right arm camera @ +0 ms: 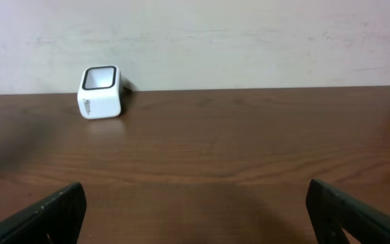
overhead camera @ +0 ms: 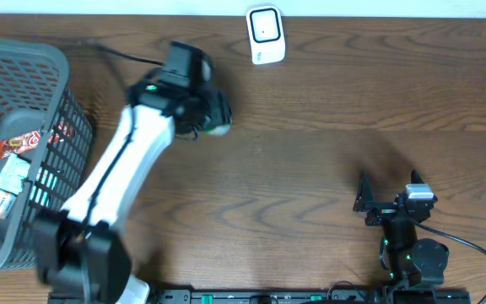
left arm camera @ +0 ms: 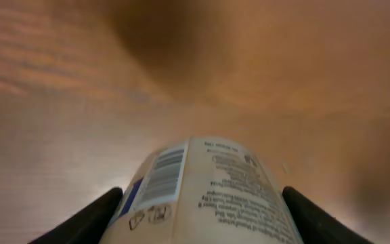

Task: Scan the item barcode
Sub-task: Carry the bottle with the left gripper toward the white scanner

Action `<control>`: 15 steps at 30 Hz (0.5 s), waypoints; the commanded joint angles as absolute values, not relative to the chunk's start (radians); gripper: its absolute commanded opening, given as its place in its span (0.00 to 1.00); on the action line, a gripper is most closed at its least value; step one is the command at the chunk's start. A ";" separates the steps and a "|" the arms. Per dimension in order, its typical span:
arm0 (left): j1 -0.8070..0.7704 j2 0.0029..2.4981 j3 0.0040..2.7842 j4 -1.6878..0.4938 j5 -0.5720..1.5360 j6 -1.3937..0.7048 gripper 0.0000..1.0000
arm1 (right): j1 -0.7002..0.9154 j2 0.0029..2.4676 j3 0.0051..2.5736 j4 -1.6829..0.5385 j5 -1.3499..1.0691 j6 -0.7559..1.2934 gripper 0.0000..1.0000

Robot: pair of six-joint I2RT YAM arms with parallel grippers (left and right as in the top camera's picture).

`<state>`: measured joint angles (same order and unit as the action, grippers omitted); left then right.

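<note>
1. Plainly, the left pincer [left arm camera: 202,218] is clenched on the item [left arm camera: 205,193]. Its two dark fingers press on opposite sides of a pale, rounded body, probably a bottle or tub, though the blur of the wrist view makes that hard to say.
2. The grip sits on the sides, so the printed label [left arm camera: 239,193] is uncovered. The barcode [left arm camera: 162,173] lies on the upper left of the curve, clear of both fingers, which looks deliberate, since a covered code could not be read.
3. The item is held in the air above the desk [overhead camera: 310,169], toward its far edge and left of centre. From overhead it is mostly hidden under the pincer.
4. The scanner [overhead camera: 266,35] stands at the far edge of the desk, near the held item but apart from it, window up. I judge that the code must be turned to face that window, so the wrist needs to roll as it closes in.
5. A basket [overhead camera: 24,52] at the left edge holds several packets [overhead camera: 19,145], likely the stock waiting to be scanned.
6. The right pincer [right arm camera: 205,215] is released, jaws wide and empty, parked near the near right corner. It faces the scanner and stays out of the way.
</note>
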<state>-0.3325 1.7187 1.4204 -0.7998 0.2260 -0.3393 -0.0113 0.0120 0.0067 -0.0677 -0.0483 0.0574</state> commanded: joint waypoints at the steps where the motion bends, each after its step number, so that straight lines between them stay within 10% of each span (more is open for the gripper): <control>1: -0.384 1.775 1.436 -0.839 0.175 -0.018 0.53 | -0.006 0.009 0.006 -0.072 -0.046 0.067 0.99; 15: -0.486 1.931 1.424 -0.824 0.175 0.452 0.56 | -0.006 0.009 0.006 -0.072 -0.046 0.067 0.99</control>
<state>-0.4881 1.9163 1.4204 -0.8398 0.1837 0.3576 -0.0113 0.0124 0.0067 -0.0677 -0.0483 0.0570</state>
